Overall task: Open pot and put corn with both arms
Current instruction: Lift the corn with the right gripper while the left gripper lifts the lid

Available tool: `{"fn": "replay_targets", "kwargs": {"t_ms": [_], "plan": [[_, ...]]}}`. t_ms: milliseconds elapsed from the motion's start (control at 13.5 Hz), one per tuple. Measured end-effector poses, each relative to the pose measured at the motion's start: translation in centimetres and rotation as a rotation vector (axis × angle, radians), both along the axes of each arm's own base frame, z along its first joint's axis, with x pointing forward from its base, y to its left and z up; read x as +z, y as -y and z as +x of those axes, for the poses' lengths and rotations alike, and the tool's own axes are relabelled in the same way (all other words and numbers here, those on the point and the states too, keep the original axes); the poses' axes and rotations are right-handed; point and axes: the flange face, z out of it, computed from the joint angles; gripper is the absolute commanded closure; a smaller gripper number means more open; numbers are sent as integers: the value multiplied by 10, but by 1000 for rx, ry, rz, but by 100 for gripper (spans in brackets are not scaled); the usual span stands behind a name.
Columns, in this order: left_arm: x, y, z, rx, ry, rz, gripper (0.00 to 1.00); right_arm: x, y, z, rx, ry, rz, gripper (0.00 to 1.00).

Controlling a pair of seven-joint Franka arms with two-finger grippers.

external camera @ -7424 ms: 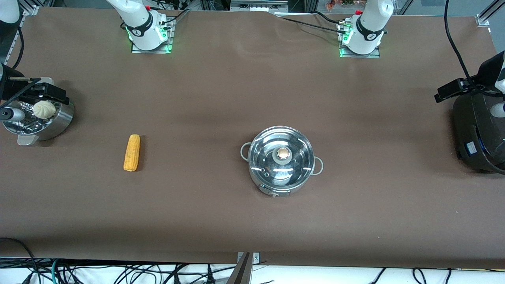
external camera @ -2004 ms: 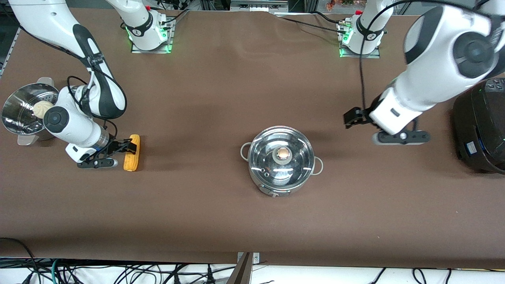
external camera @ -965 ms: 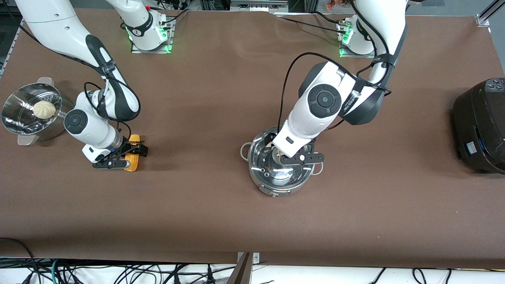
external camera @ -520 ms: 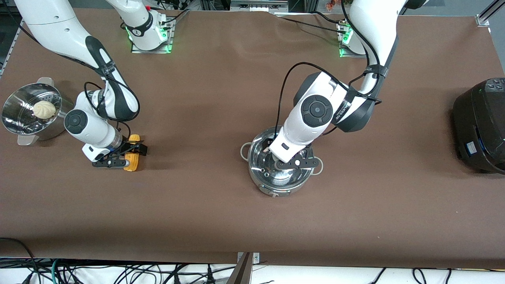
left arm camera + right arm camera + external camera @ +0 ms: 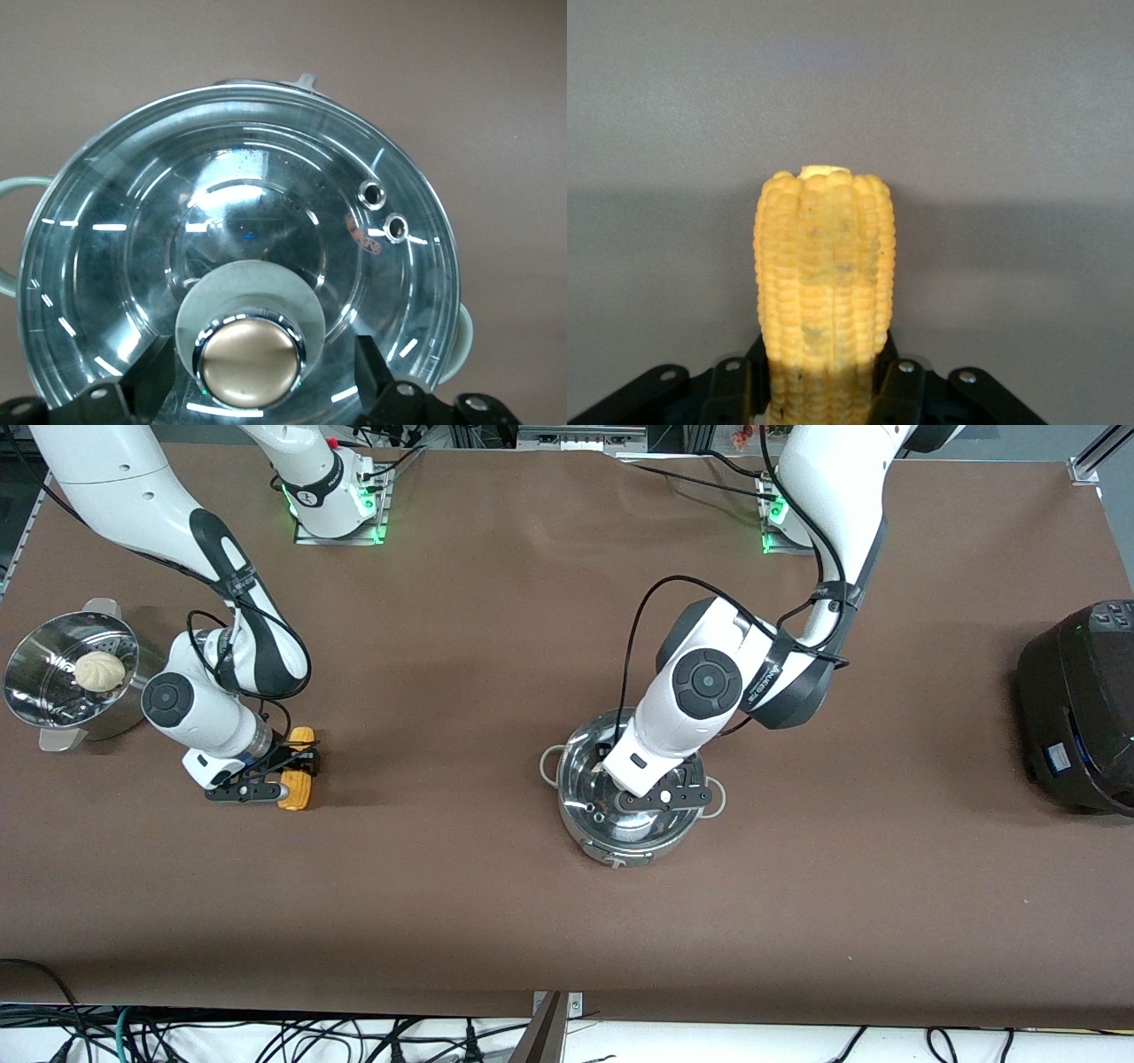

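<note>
The steel pot (image 5: 620, 849) stands mid-table with its glass lid (image 5: 266, 204) on. My left gripper (image 5: 634, 774) is low over the lid and open. Its fingers (image 5: 161, 376) stand on either side of the beige knob (image 5: 249, 357) with a gap on each side. The knob is hidden under the wrist in the front view. The yellow corn (image 5: 296, 789) lies on the table toward the right arm's end. My right gripper (image 5: 298, 764) is shut on the corn's middle. In the right wrist view, the corn (image 5: 824, 266) sticks out from between the fingers (image 5: 902, 382).
A perforated steel steamer basket (image 5: 35, 691) with a white bun (image 5: 99, 670) stands at the right arm's end of the table. A big black cooker (image 5: 1076, 708) stands at the left arm's end. Brown table lies between corn and pot.
My left gripper has moved down over the lid, bringing its fingers around the knob. My right gripper's fingers have closed in on the corn, which still lies in place.
</note>
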Motion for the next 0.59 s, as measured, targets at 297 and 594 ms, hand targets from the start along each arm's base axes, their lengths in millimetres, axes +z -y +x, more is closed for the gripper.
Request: {"fn": "replay_targets", "kwargs": {"t_ms": [297,594], "plan": [[0,-4,3,6,9,7,30,4,0,4,7,14,0,100],[1,-4,3,5,10,6,53,30,1,17,34,36,-3,100]]}}
